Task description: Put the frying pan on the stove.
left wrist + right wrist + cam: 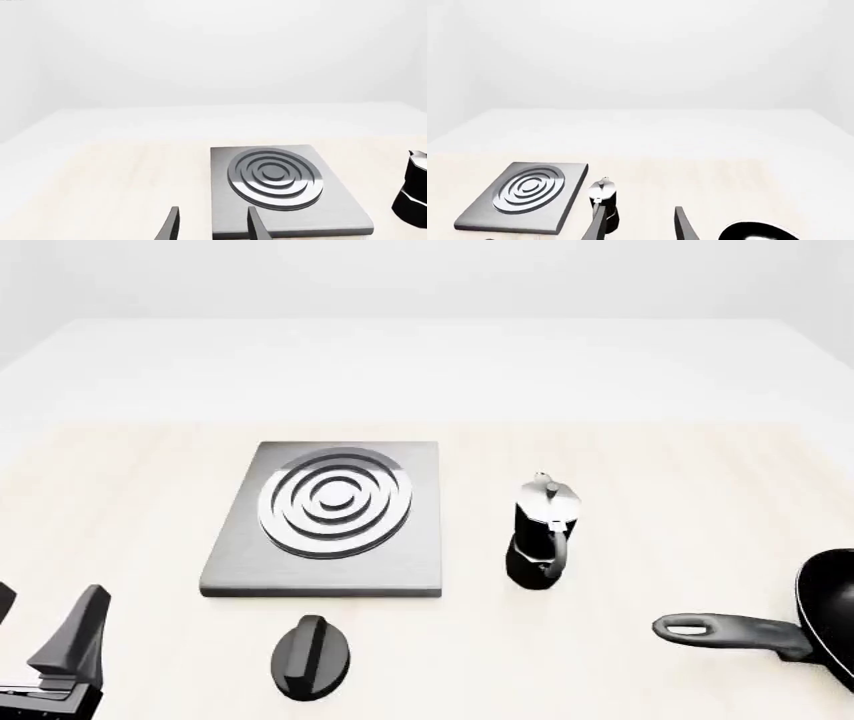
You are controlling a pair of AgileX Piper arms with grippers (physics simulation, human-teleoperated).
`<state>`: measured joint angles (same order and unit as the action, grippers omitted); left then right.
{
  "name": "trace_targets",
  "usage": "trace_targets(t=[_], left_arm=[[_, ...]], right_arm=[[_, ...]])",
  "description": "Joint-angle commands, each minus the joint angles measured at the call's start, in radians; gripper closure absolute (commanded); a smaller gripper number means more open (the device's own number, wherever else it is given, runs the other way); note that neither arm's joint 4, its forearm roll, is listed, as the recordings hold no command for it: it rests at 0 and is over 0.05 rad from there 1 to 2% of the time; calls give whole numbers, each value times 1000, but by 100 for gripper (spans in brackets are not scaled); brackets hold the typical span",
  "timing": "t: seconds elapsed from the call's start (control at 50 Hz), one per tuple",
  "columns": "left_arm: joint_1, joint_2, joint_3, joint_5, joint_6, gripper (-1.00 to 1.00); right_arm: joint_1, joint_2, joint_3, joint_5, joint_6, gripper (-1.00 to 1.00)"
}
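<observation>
At lower right of the front view, pan (830, 610) lies flat on desk (641, 470), handle toward stove (327, 520) at centre-left. Left hand (40, 645) and right hand (639, 225) both open, empty.

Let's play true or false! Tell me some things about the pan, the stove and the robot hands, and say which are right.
1. The frying pan sits on the stove. False: it lies on the table at the right edge, apart from the stove.
2. The moka pot stands upright between stove and pan. True.
3. The left gripper holds the black knob. False: it is open and empty.
4. The right gripper is open. True.
5. The pan's handle points toward the stove's side. True.
</observation>
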<state>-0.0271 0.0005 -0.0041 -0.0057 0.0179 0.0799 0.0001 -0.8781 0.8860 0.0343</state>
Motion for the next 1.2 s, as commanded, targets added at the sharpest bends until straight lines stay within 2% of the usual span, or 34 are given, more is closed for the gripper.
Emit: trace_targets(t=[0.02,0.1,0.54,0.68,0.7,0.86,0.96,1.06,1.2], left_arm=[[-6,0,-1,-2,4,-100],[-6,0,0,-3,6,-100],[-7,0,-2,-5,16,-100],[-27,2,-4,7,-4,-100],[-21,17,-3,5,-23,-100],[-38,89,-77,-26,-14,-100],[-91,198,-107,-111,35,-100],[-150,286,-134,-178,47,-100],[-184,408,-171,-274,55,-100]], right_arm=[[-27,0,-208,235,23,-100],[-36,0,-304,333,34,-100],[-23,0,-337,334,91,-100],[3,0,-343,334,68,-100],[8,0,-343,334,65,-100],[14,0,-341,334,71,-100],[14,0,-344,334,81,-100],[13,0,-342,334,84,-100],[14,0,-339,334,86,-100]])
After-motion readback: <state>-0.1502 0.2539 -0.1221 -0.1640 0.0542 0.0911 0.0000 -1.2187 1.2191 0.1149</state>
